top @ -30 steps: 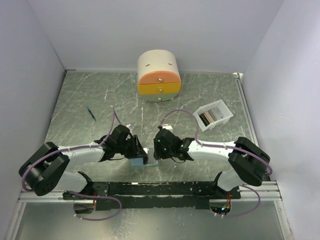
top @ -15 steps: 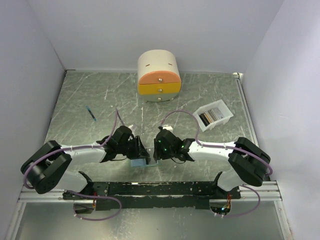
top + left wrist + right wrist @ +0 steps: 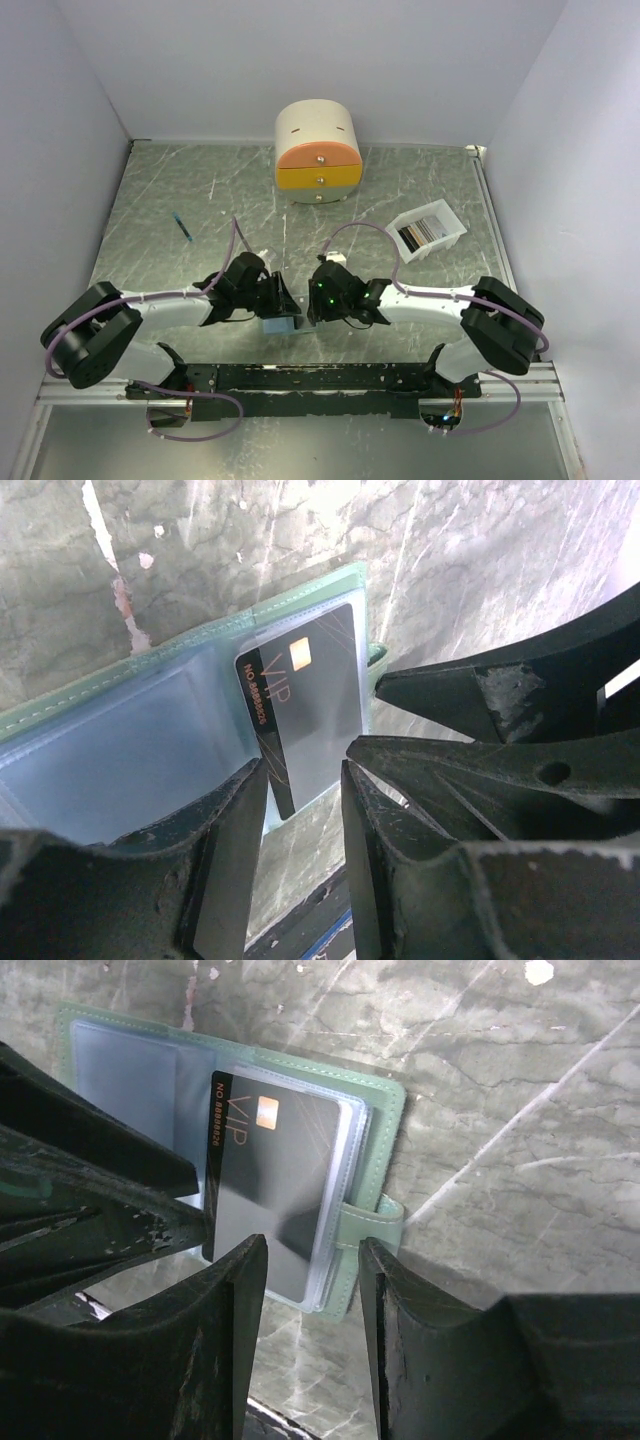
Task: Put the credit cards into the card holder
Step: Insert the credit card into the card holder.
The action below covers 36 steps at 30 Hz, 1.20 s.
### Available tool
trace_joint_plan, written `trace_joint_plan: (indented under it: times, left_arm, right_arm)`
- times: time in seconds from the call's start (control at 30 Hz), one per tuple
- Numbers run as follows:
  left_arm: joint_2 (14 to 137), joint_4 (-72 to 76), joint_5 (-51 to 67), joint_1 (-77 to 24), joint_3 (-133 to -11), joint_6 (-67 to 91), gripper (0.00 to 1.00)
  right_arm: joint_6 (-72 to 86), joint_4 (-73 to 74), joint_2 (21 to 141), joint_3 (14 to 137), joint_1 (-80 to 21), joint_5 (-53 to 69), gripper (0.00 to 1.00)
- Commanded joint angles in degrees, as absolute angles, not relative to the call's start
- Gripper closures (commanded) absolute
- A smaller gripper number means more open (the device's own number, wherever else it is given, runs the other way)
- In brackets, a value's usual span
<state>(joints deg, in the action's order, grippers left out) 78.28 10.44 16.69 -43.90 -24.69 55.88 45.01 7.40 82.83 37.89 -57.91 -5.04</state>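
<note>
**A:** What is lying where on the grey-green marbled tabletop [image 3: 180, 190]?

**B:** The white rectangular tray [image 3: 445, 241] is sitting well off to the right, with the spare dark striped credit cards [image 3: 420, 230] in it. The small grey-green folding card holder [image 3: 385, 1150] is lying open at the near edge, between the two arms. A black VIP card [image 3: 275, 1180] is lying partly under one of its pale translucent pockets, with its numbered edge uncovered.

**A:** And the claws?

**B:** The left claw [image 3: 303, 770] is showing a narrow gap and gripping nothing. The right claw [image 3: 312, 1250] is standing wider, astride the holder's strap edge, and it is also empty.

**A:** So how should the card be seated?

**B:** I'm thinking one claw should be pinning the cover so the holder isn't skating. The other should be nudging the bare edge slowly, flat and square to the pocket mouth, because thin plastic buckles easily.
</note>
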Motion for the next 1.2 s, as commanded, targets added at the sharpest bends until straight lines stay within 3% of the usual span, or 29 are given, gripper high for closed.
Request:
trace_joint_plan:
  times: [0.0,0.03,0.07,0.13,0.27,0.6,0.9,1.07,1.17]
  left_arm:
    - [75.1,9.3,15.3,-44.6,-25.8,55.1,0.52]
    - [73.7,8.8,15.1,-44.6,-25.6,55.0,0.51]
    - [72.2,8.5,14.8,-44.6,-25.1,54.9,0.39]
    - [69.1,6.8,14.0,-44.6,-24.7,54.4,0.27]
    - [64.6,-0.3,12.2,-44.6,-27.6,52.0,0.21]
    - [55.1,-20.3,7.8,-44.6,-38.1,44.1,0.17]
    - [52.5,-34.5,6.7,-44.6,-48.7,33.4,0.18]
    - [51.9,-35.6,3.2,-44.6,-48.2,30.3,0.19]
    - [51.2,-33.7,4.5,-44.6,-46.6,30.6,0.2]
  right_arm:
    - [44.9,10.7,81.4,38.6,-58.2,-8.0,0.57]
    - [44.6,11.5,81.0,39.0,-58.2,-8.6,0.57]
    - [44.5,12.3,80.5,39.5,-58.3,-9.3,0.56]
    - [44.4,13.3,79.3,40.0,-58.2,-10.4,0.55]
    - [41.6,15.8,78.8,42.2,-58.0,-12.3,0.53]
    - [23.8,25.8,82.3,56.8,-53.9,-31.1,0.5]
    - [12.3,27.6,89.7,65.2,-33.5,-39.1,0.48]
    - [4.5,25.0,94.4,68.0,-25.7,-43.0,0.48]
    - [2.7,26.4,97.4,71.6,-21.3,-39.1,0.47]
